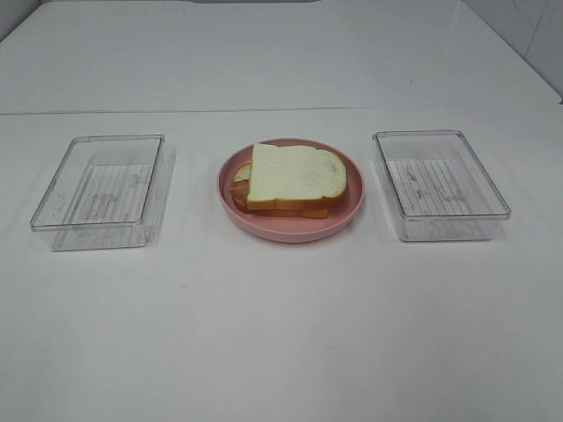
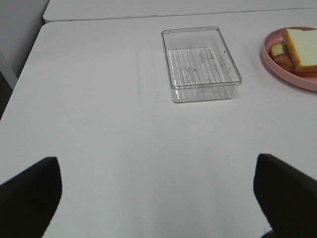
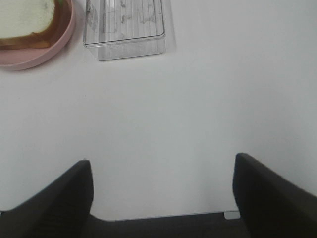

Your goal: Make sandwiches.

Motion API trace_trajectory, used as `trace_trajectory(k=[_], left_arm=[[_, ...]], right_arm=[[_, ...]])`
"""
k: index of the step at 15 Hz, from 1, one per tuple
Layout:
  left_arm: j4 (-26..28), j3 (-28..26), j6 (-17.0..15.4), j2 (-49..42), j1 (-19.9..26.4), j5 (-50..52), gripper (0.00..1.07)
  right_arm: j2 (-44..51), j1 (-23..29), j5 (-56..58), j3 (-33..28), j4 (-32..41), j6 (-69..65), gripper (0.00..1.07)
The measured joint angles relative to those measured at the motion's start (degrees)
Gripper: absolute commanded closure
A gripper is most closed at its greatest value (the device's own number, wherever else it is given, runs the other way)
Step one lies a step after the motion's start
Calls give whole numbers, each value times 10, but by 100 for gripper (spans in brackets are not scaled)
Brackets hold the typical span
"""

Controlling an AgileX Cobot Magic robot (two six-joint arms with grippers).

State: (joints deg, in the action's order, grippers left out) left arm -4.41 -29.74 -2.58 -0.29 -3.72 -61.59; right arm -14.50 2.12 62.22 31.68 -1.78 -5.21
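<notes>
We judged the stacked toy sandwich (image 1: 295, 180) on the round pink plate (image 1: 352, 215) finished, both grippers (image 2: 158, 198) (image 3: 163, 193) spread empty, with only withdrawal remaining.

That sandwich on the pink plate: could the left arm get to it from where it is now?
Probably yes. Its fingers are spread and empty, and only bare table and one clear tray beside the path separate them from the sandwich.
</notes>
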Motion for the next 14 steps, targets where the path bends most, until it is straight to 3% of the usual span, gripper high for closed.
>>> trace_trajectory(k=[5,14], left_arm=[[-1,0,0,0,0,0,9],[-1,0,0,0,4,0,9]], right_arm=[[140,0,1,-35,-2,1,30],[147,0,15,-54,-10,15,31]])
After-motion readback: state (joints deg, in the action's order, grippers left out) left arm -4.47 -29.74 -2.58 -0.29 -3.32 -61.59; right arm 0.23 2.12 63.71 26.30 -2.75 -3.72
